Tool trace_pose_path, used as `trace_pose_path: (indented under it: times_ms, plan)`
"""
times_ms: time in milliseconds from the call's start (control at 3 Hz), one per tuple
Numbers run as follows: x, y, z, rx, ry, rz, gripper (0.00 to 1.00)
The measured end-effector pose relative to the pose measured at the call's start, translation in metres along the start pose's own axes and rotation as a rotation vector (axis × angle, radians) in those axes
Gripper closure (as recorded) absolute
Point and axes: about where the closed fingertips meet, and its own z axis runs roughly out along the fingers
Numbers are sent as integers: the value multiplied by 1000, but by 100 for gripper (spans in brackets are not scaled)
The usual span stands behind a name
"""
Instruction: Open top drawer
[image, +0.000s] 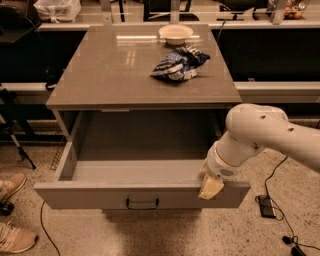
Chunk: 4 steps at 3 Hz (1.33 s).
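The top drawer (100, 196) of the grey-beige cabinet is pulled far out, showing a deep plain grey interior. Its small black bar handle (142, 203) sits at the centre of the front panel. My gripper (210, 186) hangs at the end of the white arm (260, 137), at the right end of the drawer's front panel, with a pale fingertip (210, 188) over the top edge. The lower drawer is hidden under the open one.
On the cabinet top (100, 75) lie a blue-and-white crumpled bag (179, 63) and a pale bowl (175, 33) at the back. Shoes (12, 210) are on the floor at left. A black adapter and cables (266, 206) lie at right. A stand leg (15, 140) is at left.
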Motion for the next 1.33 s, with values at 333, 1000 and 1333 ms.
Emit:
trace_pose_path:
  times_ms: [333, 1000, 1333]
  plan:
    - [15, 33, -1, -2, -33, 70, 100]
    - [15, 33, -1, -3, -32, 69, 61]
    - [15, 34, -1, -3, -31, 68, 38]
